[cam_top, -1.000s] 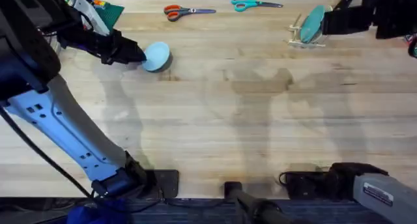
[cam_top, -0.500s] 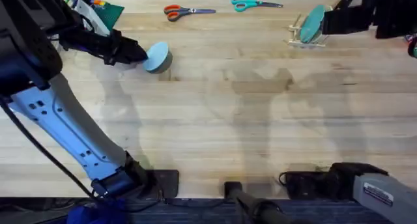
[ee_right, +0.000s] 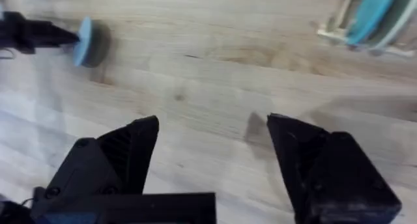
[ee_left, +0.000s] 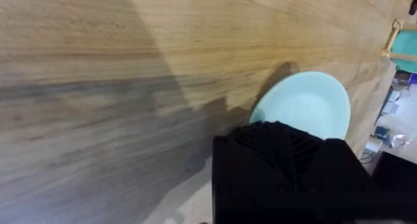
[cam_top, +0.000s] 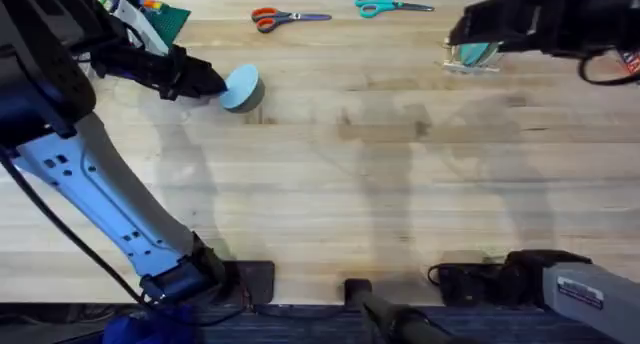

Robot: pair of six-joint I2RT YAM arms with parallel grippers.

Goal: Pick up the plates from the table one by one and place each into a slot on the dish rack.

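On the bench (cam_top: 330,174), at its far left, left claw (cam_top: 215,84) clamped on the rim of a light blue plate (cam_top: 241,87), tilted up off the wood. At the far right, rack (cam_top: 470,62) with a teal plate (ee_right: 373,9) upright in a slot. Right claw (ee_right: 212,159) spread wide and holding nothing, high above the table. Along the far edge, two pairs of scissors (cam_top: 288,18).

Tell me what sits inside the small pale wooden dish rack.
A teal round plate stands on edge between the pegs of the dish rack. Its lower rim is hidden behind the rack's frame.
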